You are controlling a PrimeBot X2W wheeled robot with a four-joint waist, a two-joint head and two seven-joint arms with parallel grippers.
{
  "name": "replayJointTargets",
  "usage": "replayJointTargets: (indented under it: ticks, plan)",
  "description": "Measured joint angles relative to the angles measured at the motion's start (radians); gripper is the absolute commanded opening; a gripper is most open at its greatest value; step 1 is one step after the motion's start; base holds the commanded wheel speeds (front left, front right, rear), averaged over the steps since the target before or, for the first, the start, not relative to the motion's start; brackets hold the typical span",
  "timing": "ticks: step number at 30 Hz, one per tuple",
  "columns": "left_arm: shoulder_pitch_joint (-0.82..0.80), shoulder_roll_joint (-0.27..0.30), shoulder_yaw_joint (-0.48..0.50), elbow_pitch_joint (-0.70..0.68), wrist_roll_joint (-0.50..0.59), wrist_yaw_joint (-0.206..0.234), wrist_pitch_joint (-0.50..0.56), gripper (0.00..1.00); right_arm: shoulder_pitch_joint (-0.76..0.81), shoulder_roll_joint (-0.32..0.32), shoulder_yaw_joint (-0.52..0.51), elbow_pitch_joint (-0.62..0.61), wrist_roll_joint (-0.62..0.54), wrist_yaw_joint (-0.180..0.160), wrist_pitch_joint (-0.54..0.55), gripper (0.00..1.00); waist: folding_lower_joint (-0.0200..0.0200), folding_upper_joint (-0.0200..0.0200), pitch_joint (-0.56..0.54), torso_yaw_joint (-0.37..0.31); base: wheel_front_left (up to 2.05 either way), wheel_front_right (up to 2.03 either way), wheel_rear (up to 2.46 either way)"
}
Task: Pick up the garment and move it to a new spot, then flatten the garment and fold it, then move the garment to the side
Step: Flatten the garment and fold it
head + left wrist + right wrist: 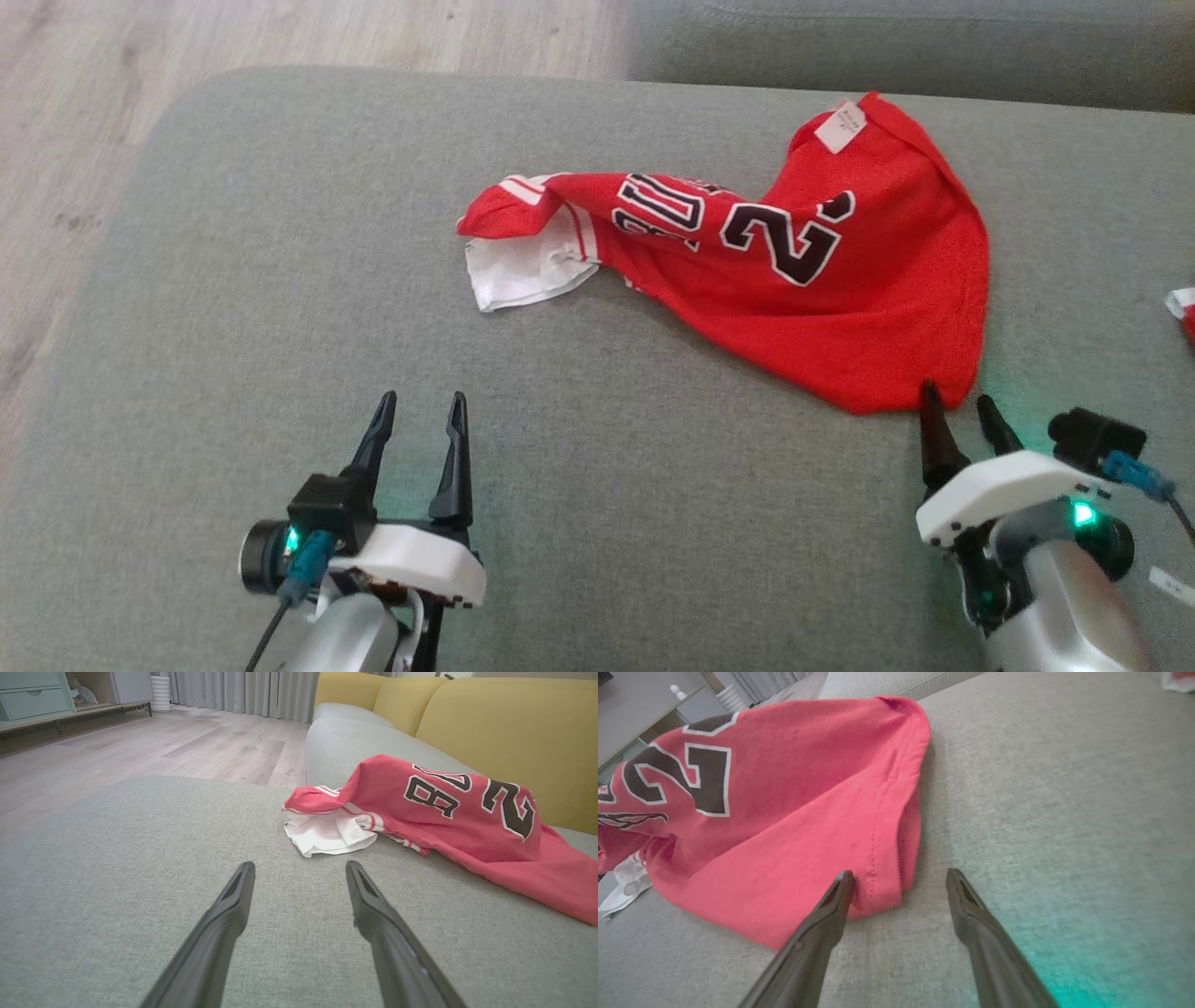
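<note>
The garment [840,280] is a red jersey with black-and-white numbers and a white lining at its left end, lying crumpled on the grey cushion [280,280]. In the left wrist view the garment [458,812] lies ahead and to the right. My left gripper [420,401] is open over bare cushion, well short of the white end, its fingers empty [299,868]. My right gripper [954,397] is open at the garment's near corner. In the right wrist view that hemmed corner [882,882] sits just ahead of my right gripper [899,875], with the left finger at its edge.
A wooden floor [84,140] lies beyond the cushion's left edge. Yellow back cushions [514,728] stand behind the garment. A small red-and-white scrap [1181,313] lies at the right edge. A grey seat [887,37] runs along the far side.
</note>
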Motion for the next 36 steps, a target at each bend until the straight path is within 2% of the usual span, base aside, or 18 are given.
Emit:
replayJointTargets:
  ticks: [3,4,5,6,13,19,27,30,31,32,33,36]
  plan:
    - [-0.007,-0.003,0.001,0.010,0.000,-0.007,0.000,1.00,-0.043,-0.003,0.004,0.054,0.003,0.000,0.000,1.00,-0.0001,0.0000,0.011,0.016,0.00,0.00,0.00]
    - [-0.007,-0.003,0.002,0.014,0.000,-0.007,0.000,1.00,-0.060,-0.004,0.009,0.070,0.010,0.000,0.000,0.85,-0.0001,0.0000,0.013,0.021,0.00,0.00,0.00]
    - [-0.007,-0.003,0.003,0.018,0.000,-0.007,0.000,1.00,-0.075,-0.005,0.014,0.086,0.011,0.000,0.000,0.29,0.0000,0.0000,0.014,0.025,0.00,0.00,0.00]
    - [-0.007,-0.003,0.005,0.021,0.000,-0.007,0.000,1.00,-0.089,-0.005,0.018,0.099,0.003,0.000,-0.002,0.00,0.0000,0.0000,0.015,0.027,0.00,0.00,0.00]
    - [-0.007,-0.002,0.018,0.039,0.000,-0.007,0.000,1.00,-0.099,-0.002,0.037,0.131,-0.075,0.000,-0.095,0.00,-0.0001,0.0000,-0.023,0.013,0.00,0.00,0.00]
    - [0.007,-0.003,0.029,0.037,0.000,-0.008,0.000,1.00,-0.059,-0.002,-0.046,0.012,-0.173,0.000,-0.115,0.00,-0.0002,0.0000,-0.080,-0.021,0.00,0.00,0.00]
    - [0.060,-0.009,0.033,0.035,0.000,-0.009,0.000,1.00,0.125,-0.001,-0.174,-0.265,-0.246,0.000,0.073,0.00,-0.0003,0.0000,-0.146,-0.064,0.00,0.00,0.00]
    - [0.060,-0.009,0.033,0.035,0.000,-0.015,0.000,1.00,0.158,0.001,-0.198,-0.328,-0.267,0.000,0.164,0.00,-0.0003,0.0000,-0.156,-0.068,0.00,0.00,0.00]
    - [0.060,-0.010,0.033,0.035,0.000,-0.016,0.000,1.00,0.166,0.001,-0.201,-0.338,-0.269,0.000,0.181,0.30,-0.0003,0.0000,-0.155,-0.067,0.00,0.00,0.00]
    - [0.060,-0.012,0.032,0.035,0.000,-0.016,0.000,1.00,0.171,0.002,-0.208,-0.342,-0.267,0.000,0.185,0.73,-0.0003,0.0000,-0.153,-0.065,0.00,0.00,0.00]
    - [0.060,-0.013,0.032,0.035,0.000,-0.017,0.000,1.00,0.172,0.003,-0.215,-0.342,-0.263,0.000,0.185,1.00,-0.0003,0.0000,-0.151,-0.063,0.00,0.00,0.00]
    - [0.059,-0.016,0.031,0.035,0.000,-0.017,0.000,1.00,0.171,0.003,-0.213,-0.336,-0.293,0.000,0.160,1.00,-0.0002,0.0000,-0.140,-0.058,0.00,0.00,0.00]
